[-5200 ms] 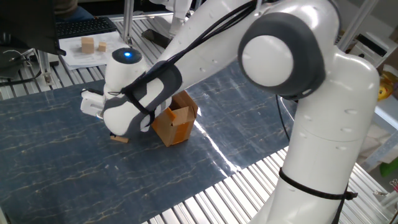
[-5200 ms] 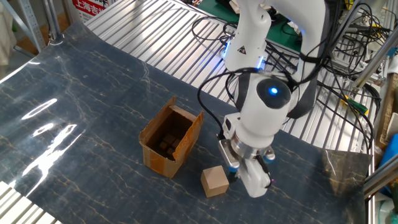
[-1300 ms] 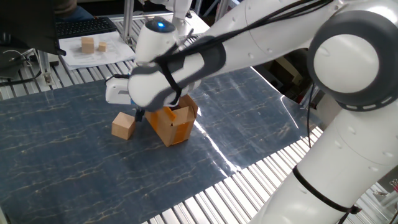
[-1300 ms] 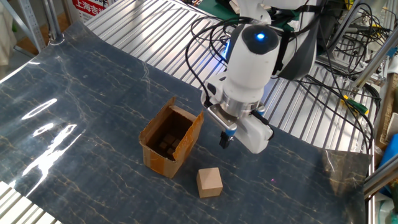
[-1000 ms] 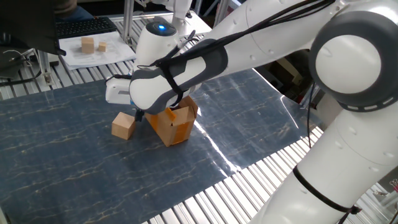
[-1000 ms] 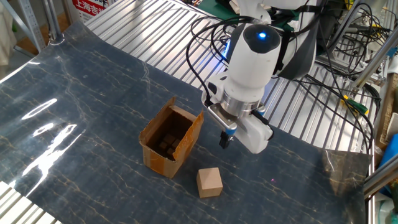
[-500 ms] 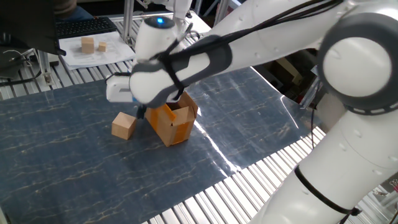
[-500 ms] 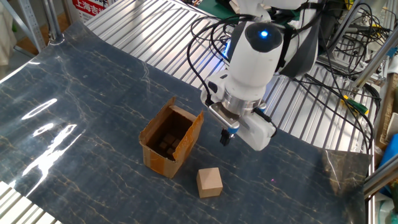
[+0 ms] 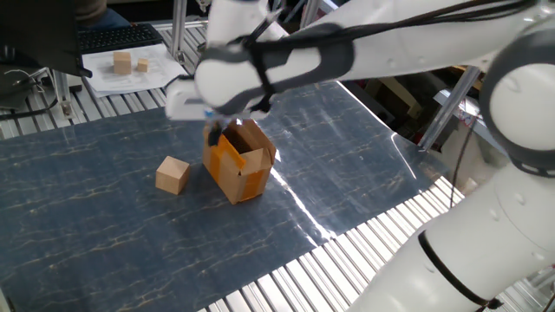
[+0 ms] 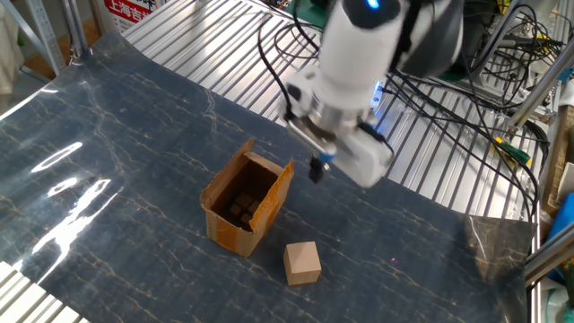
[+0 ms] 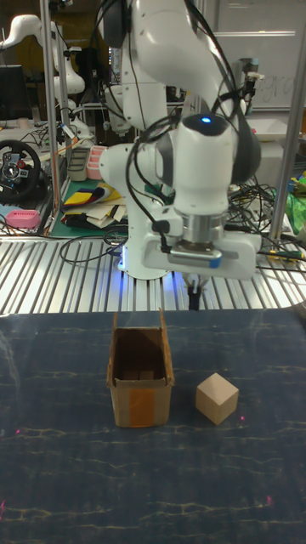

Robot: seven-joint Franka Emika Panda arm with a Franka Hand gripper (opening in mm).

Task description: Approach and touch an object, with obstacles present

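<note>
The light-tan wooden cube rests on the blue marbled mat with nothing touching it. The orange-brown cardboard box stands next to it, flaps raised, with small dark pieces inside. My gripper hangs in the air well above the mat, beside the box's rim and clear of the cube. Its dark fingers are shut together with nothing between them.
Two small pale wooden blocks lie on white paper at the back left, near a keyboard. Slatted metal table surrounds the mat. Cables and the robot base lie behind the gripper.
The gripper has lifted up and away from the cube, rising past the box's rim. Cube and box have stayed where they were over the last second.
</note>
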